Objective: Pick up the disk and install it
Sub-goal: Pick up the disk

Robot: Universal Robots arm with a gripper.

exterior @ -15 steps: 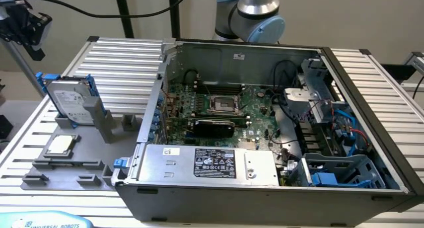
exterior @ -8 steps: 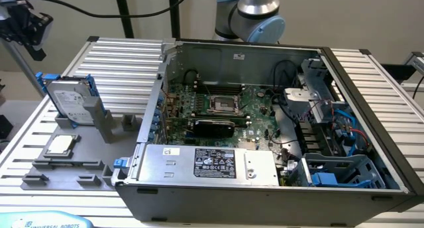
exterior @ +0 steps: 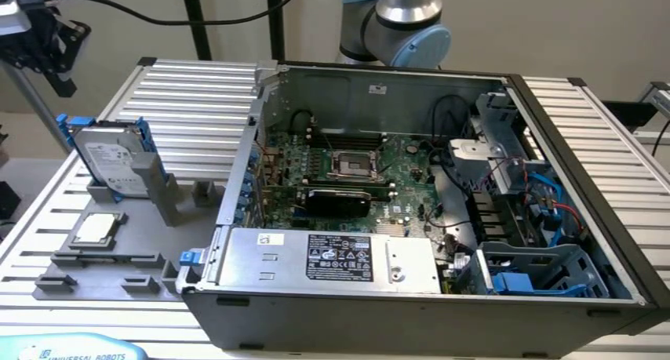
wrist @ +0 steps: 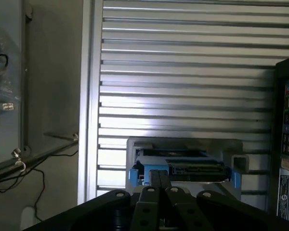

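disk [exterior: 110,162] standing upright in the grey holder [exterior: 159,197] on the tabletop [exterior: 199,93], left side of exterior view, next to open PC case [exterior: 419,317], gripper [wrist: 159,175] clear of it, fingers pressed together, empty

Jointed robot arm [exterior: 403,27] rising well off from its black gripper [wrist: 159,175], two fingers [wrist: 154,182] pressed together, holding nothing.
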